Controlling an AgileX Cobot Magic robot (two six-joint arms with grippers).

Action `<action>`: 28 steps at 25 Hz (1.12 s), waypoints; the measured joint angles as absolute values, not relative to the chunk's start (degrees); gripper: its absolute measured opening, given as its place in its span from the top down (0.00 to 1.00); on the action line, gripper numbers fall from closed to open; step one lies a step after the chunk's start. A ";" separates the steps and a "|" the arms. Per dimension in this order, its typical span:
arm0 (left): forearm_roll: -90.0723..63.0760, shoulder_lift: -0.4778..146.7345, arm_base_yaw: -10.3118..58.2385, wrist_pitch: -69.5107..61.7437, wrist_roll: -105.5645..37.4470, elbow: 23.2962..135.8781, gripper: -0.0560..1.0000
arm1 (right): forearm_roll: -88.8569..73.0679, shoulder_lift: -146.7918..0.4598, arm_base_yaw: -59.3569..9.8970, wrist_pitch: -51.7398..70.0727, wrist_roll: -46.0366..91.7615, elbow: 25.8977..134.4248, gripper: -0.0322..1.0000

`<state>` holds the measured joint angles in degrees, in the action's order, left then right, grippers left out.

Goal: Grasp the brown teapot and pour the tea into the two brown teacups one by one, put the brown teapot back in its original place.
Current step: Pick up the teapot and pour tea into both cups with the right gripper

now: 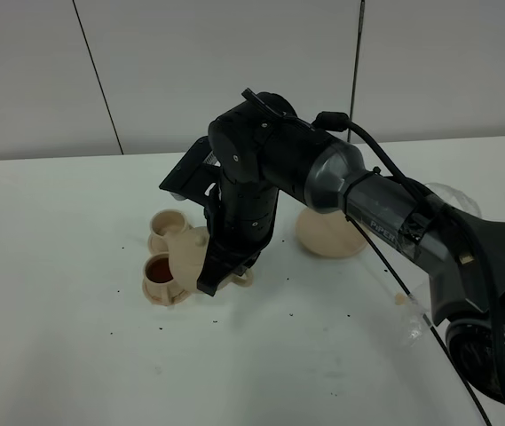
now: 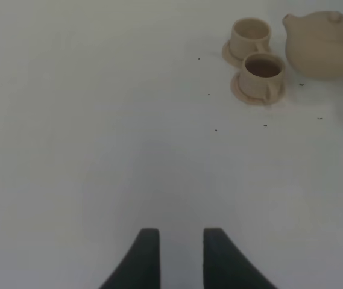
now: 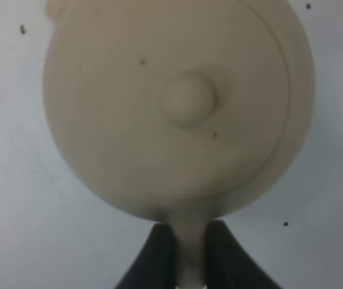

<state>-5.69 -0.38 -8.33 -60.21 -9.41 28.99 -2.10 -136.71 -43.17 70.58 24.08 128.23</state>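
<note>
White worktop (image 1: 57, 355) carrying a tea set. The dark right arm (image 1: 350, 186) reaches across the middle. Its right hand (image 3: 189, 232) is clamped on the loop handle of the squat matte tan teapot (image 3: 159, 108), which sits upright just beside the cups, lid knob on top; whether it rests on the surface or hangs just above it cannot be told. The flat round tan saucer disc (image 1: 330, 235), the pot's home, lies bare, well apart behind the arm.

The nearer tan cylindrical teacup (image 2: 263, 71) holds dark tea, while the farther tan cylindrical teacup (image 2: 251, 36) looks empty. One pour thus appears done; the second pour and the return remain.

The left hand (image 2: 181, 233) hangs slightly parted, holding nothing, well away. Dark specks (image 1: 159, 329) and a pale crumb (image 1: 400, 300) obstruct nothing; only the close-set cups risk a nudge.
</note>
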 joint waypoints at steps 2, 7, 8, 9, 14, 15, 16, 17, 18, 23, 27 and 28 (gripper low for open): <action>-5.69 -0.38 -8.33 -60.21 -9.41 28.99 0.71 | -1.99 -136.71 -43.22 70.58 24.08 128.23 0.88; -5.69 -0.38 -8.33 -60.21 -9.41 28.99 0.71 | -1.68 -136.71 -43.22 70.58 24.08 128.23 0.88; -5.69 -0.38 -8.33 -60.21 -9.41 28.99 0.71 | -1.65 -136.71 -43.22 70.58 24.08 128.23 0.88; -5.69 -0.38 -8.33 -60.21 -9.41 28.99 0.71 | -1.65 -136.71 -43.22 70.58 24.08 128.23 0.88; -5.69 -0.38 -8.33 -60.21 -9.41 28.99 0.71 | -1.80 -136.71 -43.22 70.58 24.08 128.18 0.88; -5.69 -0.38 -8.33 -60.21 -9.41 28.99 0.71 | -2.05 -136.71 -43.22 70.58 24.08 128.18 0.88; -5.69 -0.38 -8.33 -60.21 -9.41 28.99 0.71 | -2.34 -136.71 -43.22 70.58 24.08 128.18 0.88; -5.69 -0.38 -8.33 -60.21 -9.41 28.99 0.71 | -2.67 -136.71 -43.22 70.58 24.08 128.18 0.88; -5.69 -0.38 -8.33 -60.21 -9.41 28.99 0.71 | -2.88 -136.71 -43.22 70.58 24.08 128.18 0.88; -5.69 -0.38 -8.33 -60.21 -9.41 28.99 0.71 | -4.17 -136.71 -43.22 70.58 23.27 128.18 0.88; -5.69 -0.38 -8.33 -60.21 -9.41 28.99 0.71 | -4.24 -136.71 -43.22 70.58 23.03 128.18 0.88; -5.69 -0.38 -8.33 -60.21 -9.41 28.99 0.71 | -4.08 -136.71 -43.22 70.58 23.03 128.18 0.88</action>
<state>-5.69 -0.38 -8.33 -60.21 -9.41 28.99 -4.08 -136.71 -43.22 70.58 23.03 128.18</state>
